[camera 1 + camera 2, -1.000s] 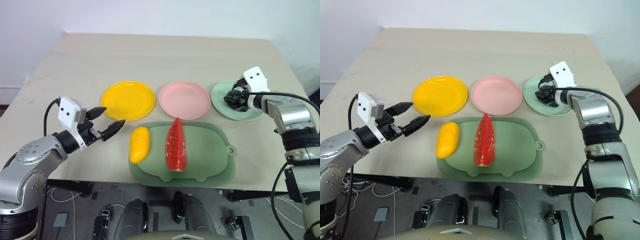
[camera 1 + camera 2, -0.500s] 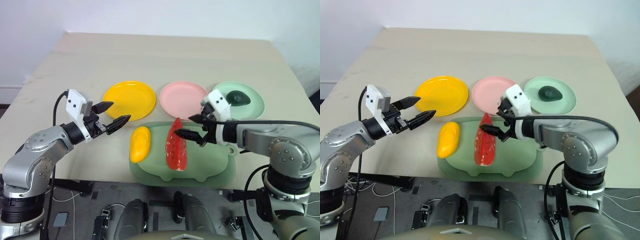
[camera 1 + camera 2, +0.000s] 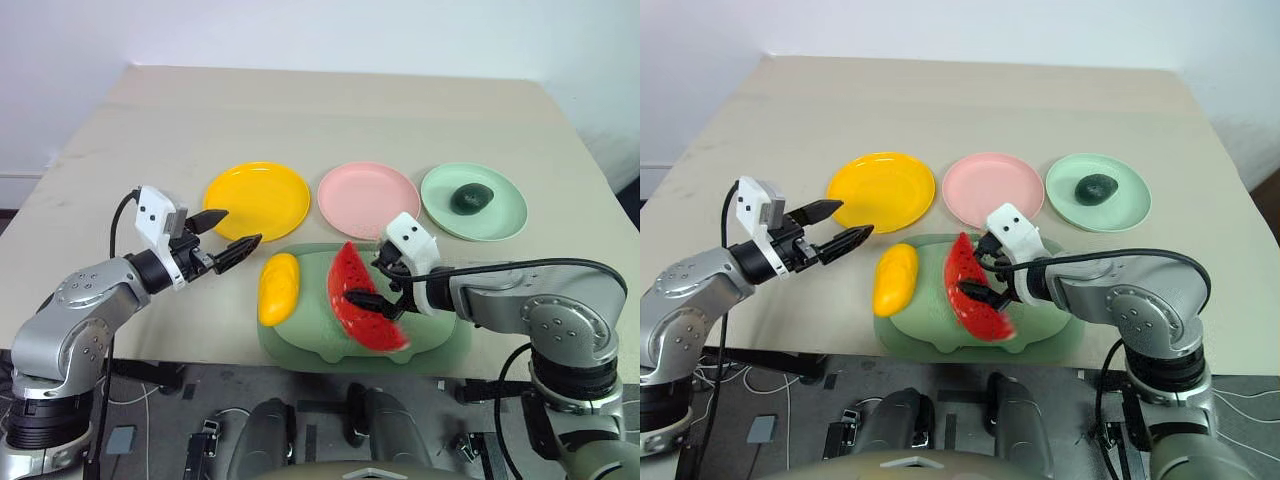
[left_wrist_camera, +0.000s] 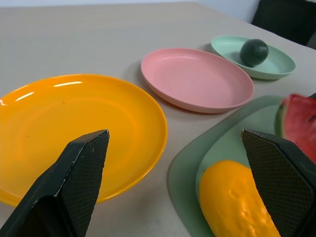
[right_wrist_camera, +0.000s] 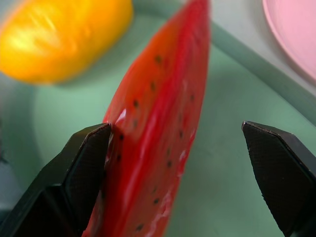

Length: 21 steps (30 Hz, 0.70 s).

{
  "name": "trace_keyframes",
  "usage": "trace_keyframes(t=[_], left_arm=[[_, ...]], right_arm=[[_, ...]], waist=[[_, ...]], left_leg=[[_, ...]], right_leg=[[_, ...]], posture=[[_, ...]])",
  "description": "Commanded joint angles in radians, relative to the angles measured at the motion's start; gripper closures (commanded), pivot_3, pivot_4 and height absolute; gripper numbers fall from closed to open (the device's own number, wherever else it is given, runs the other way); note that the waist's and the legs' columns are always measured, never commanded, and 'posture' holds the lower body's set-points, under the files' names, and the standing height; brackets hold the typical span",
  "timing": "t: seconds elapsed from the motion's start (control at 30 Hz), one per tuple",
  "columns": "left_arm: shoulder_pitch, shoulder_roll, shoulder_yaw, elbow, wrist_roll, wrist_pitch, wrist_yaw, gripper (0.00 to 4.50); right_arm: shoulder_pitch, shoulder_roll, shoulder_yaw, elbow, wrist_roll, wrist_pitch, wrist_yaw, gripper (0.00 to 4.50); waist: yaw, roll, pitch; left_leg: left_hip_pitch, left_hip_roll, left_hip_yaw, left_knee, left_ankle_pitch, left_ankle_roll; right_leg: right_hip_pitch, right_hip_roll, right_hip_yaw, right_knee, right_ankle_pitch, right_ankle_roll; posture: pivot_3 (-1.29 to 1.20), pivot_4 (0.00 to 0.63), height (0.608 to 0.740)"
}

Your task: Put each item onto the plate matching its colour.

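Your right gripper [image 3: 372, 290] sits over the pale-green board [image 3: 440, 340] with its fingers spread wide around the red watermelon wedge [image 3: 362, 310]; in the right wrist view one fingertip [image 5: 89, 163] touches the wedge's red face while the other stands well clear of it, so nothing is clamped. The wedge lies tilted on the board, leaning toward its near edge. Your left gripper [image 3: 230, 240] hovers wide open and empty above the table [image 3: 300, 110], just beside the near rim of the yellow plate [image 3: 257, 198] and near the yellow mango-like fruit [image 3: 278, 287], which lies on the board's left end, apart from both fingers. The pink plate [image 3: 368, 198] is bare, between the yellow plate and the mint green plate [image 3: 500, 215], where the dark green avocado [image 3: 469, 198] rests
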Motion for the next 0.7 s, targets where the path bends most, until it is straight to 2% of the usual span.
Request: trace_keyframes(t=[0.03, 0.07, 0.17, 0.3, 0.37, 0.47, 0.57, 0.7], left_arm=[[0.006, 0.007, 0.029, -0.039, -0.004, -0.012, 0.007, 0.00], [0.007, 0.007, 0.029, -0.041, -0.005, -0.012, 0.009, 0.00], [0.006, 0.006, 0.026, -0.045, -0.003, -0.012, 0.016, 0.00], [0.005, 0.011, 0.032, -0.039, 0.000, -0.015, 0.013, 0.00], [-0.001, 0.013, 0.030, -0.034, 0.002, -0.017, 0.011, 0.00], [-0.013, 0.013, 0.025, -0.027, 0.005, -0.018, 0.010, 0.00], [-0.020, 0.011, 0.017, -0.026, 0.010, -0.020, 0.006, 0.00], [-0.029, 0.009, 0.009, -0.028, 0.017, -0.013, 0.009, 0.00]], right_arm=[[-0.016, -0.033, 0.013, -0.013, -0.050, 0.006, 0.017, 0.04], [-0.018, -0.032, 0.013, -0.012, -0.053, 0.005, 0.026, 0.04], [-0.017, -0.031, 0.025, -0.010, -0.075, -0.016, 0.052, 0.63], [-0.076, -0.023, -0.001, 0.028, -0.101, -0.051, 0.088, 1.95], [-0.142, -0.026, -0.016, 0.086, -0.125, -0.086, 0.111, 2.18], [-0.247, -0.056, 0.021, 0.215, -0.208, -0.189, 0.149, 2.23], [-0.330, -0.091, 0.121, 0.400, -0.344, -0.368, 0.218, 2.23], [-0.397, -0.061, 0.242, 0.672, -0.503, -0.605, 0.333, 2.23]], waist=[[-0.001, 0.000, 0.000], [-0.001, 0.000, 0.000], [-0.001, 0.000, 0.000], [-0.001, 0.000, 0.000], [-0.002, 0.000, 0.000], [-0.003, 0.000, 0.000], [-0.002, 0.000, 0.000], [-0.005, 0.000, 0.000]], left_leg=[[0.000, 0.000, 0.000, 0.000, 0.000, 0.000], [0.000, 0.000, 0.000, 0.000, 0.000, 0.000], [0.000, 0.000, 0.000, 0.000, 0.000, 0.000], [0.000, 0.000, 0.000, 0.000, 0.000, 0.000], [0.000, 0.000, 0.000, 0.000, 0.000, 0.000], [0.000, 0.000, 0.000, 0.000, 0.000, 0.000], [-0.001, 0.000, 0.000, 0.000, 0.000, 0.000], [-0.001, 0.000, 0.001, 0.000, 0.000, 0.001]], right_leg=[[0.000, 0.000, 0.000, 0.000, 0.000, 0.000], [0.000, 0.000, 0.000, 0.000, 0.000, 0.000], [0.000, 0.001, 0.000, 0.000, 0.000, 0.000], [0.000, 0.001, 0.000, 0.000, 0.000, 0.000], [0.000, 0.001, 0.000, 0.000, 0.000, 0.000], [-0.001, 0.001, 0.000, 0.000, 0.000, 0.000], [-0.001, 0.001, 0.000, 0.000, 0.000, 0.000], [-0.001, 0.001, 0.000, -0.001, 0.000, 0.000]], posture=[[0.00, 0.150, 0.740], [0.00, 0.150, 0.740], [0.00, 0.150, 0.740], [0.00, 0.150, 0.740], [0.00, 0.150, 0.740], [0.00, 0.150, 0.740], [0.00, 0.150, 0.740], [0.00, 0.150, 0.740]])
